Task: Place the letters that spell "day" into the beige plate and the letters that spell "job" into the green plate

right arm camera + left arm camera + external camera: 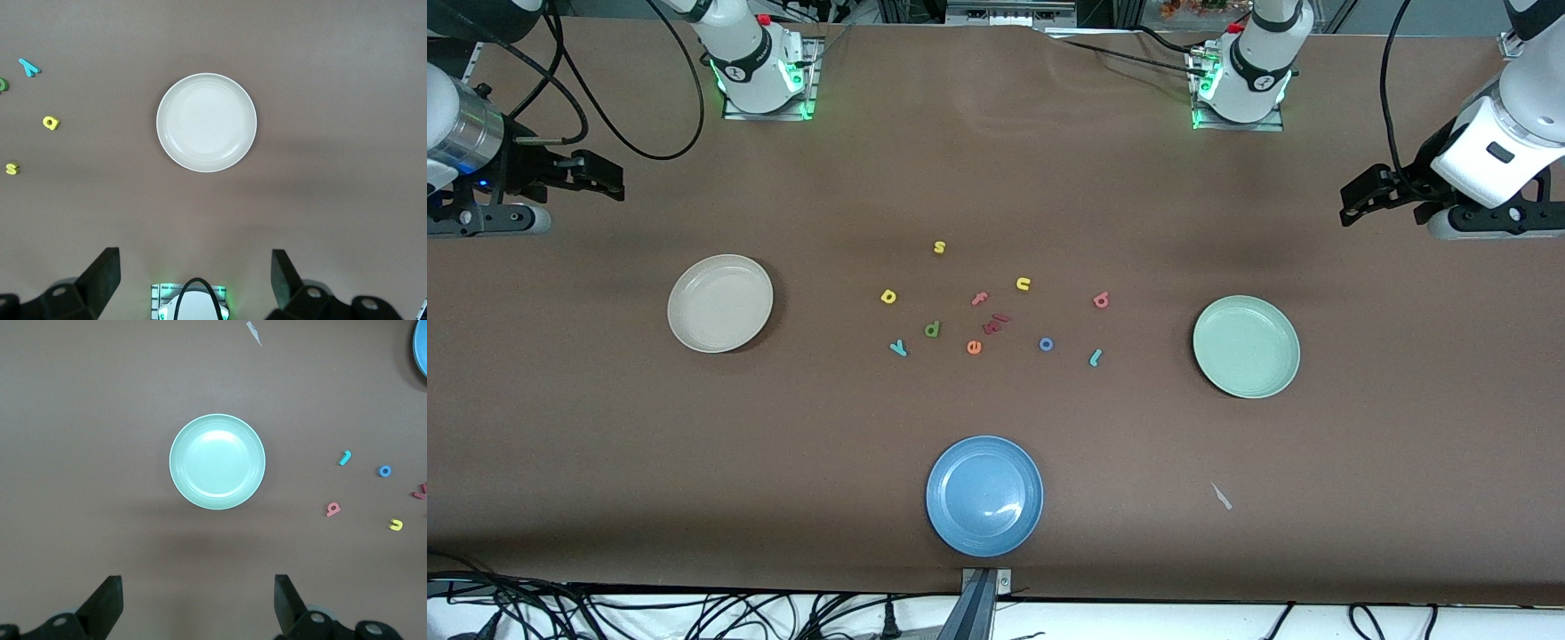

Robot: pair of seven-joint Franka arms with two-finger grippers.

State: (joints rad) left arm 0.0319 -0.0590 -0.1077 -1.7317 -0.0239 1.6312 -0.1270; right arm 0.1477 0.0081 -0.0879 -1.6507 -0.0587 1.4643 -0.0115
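Observation:
The beige plate (720, 303) (207, 122) lies empty toward the right arm's end, and the green plate (1246, 346) (217, 461) lies empty toward the left arm's end. Between them sit the yellow "a" (888, 296) (51, 123), green "d" (932, 330), teal "y" (898, 348) (29, 67), teal "j" (1096, 357) (345, 458), blue "o" (1047, 344) (385, 471) and salmon "b" (1101, 300) (333, 509). My left gripper (1356, 200) (198, 600) hangs open and empty over bare table beside the green plate. My right gripper (609, 182) (195, 277) hangs open and empty over bare table beside the beige plate.
A blue plate (984, 495) lies nearest the front camera. Among the letters are a yellow "s" (939, 247), yellow "n" (1023, 284), pink "f" (980, 299), orange "e" (974, 347) and a dark red piece (996, 323). A pale scrap (1221, 496) lies toward the front edge.

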